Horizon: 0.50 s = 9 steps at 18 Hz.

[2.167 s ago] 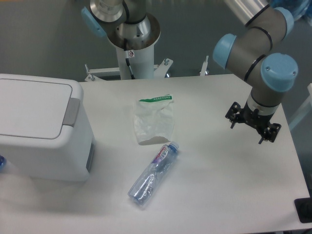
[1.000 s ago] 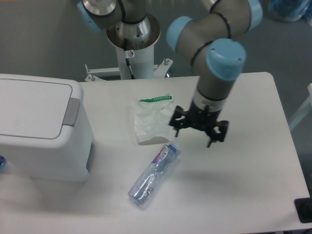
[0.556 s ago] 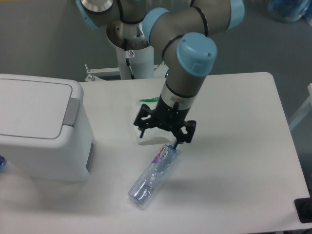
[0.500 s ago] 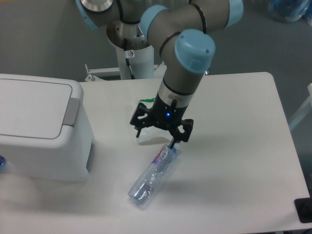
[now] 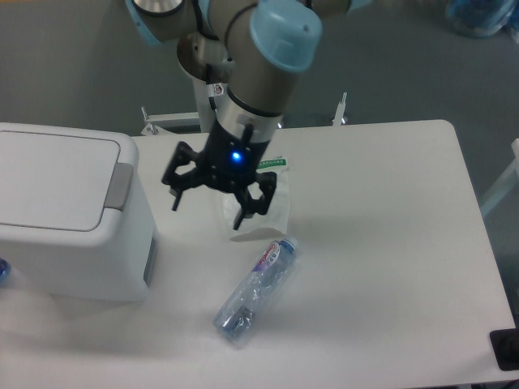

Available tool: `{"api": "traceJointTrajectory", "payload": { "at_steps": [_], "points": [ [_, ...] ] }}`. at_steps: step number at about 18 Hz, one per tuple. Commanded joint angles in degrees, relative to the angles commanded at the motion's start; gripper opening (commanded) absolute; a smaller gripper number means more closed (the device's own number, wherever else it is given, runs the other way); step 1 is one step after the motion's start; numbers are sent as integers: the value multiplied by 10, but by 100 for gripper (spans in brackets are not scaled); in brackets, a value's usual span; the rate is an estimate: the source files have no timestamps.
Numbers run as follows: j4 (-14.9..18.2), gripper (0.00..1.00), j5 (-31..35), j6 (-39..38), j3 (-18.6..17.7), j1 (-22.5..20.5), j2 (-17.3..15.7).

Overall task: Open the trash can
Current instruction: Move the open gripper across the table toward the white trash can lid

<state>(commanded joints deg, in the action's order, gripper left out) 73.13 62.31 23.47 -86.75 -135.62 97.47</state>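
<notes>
The trash can (image 5: 69, 215) is a large white boxy bin at the table's left edge, its flat lid down and a grey push-button tab (image 5: 120, 186) on its right side. My gripper (image 5: 208, 211) hangs open and empty above the table, just right of the tab and apart from it, its two black fingers spread wide. It hovers in front of the left part of the white plastic bag.
A white plastic bag with a green strip (image 5: 268, 203) lies at mid table, partly behind the gripper. A clear plastic bottle (image 5: 255, 289) lies on its side in front of it. The arm's base post (image 5: 219, 89) stands behind the table's far edge.
The gripper has swept left across the table from the right side, over the bottle and bag, to just right of the trash can. It stayed open. Nothing else moved.
</notes>
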Motion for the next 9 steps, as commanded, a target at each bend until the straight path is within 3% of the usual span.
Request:
{"api": "traceJointTrajectory", "payload": {
  "at_steps": [4, 9],
  "points": [
    [-5, 100, 1, -9, -27, 3, -22],
    [-5, 100, -2, -11, -32, 11, -12]
  ]
}}
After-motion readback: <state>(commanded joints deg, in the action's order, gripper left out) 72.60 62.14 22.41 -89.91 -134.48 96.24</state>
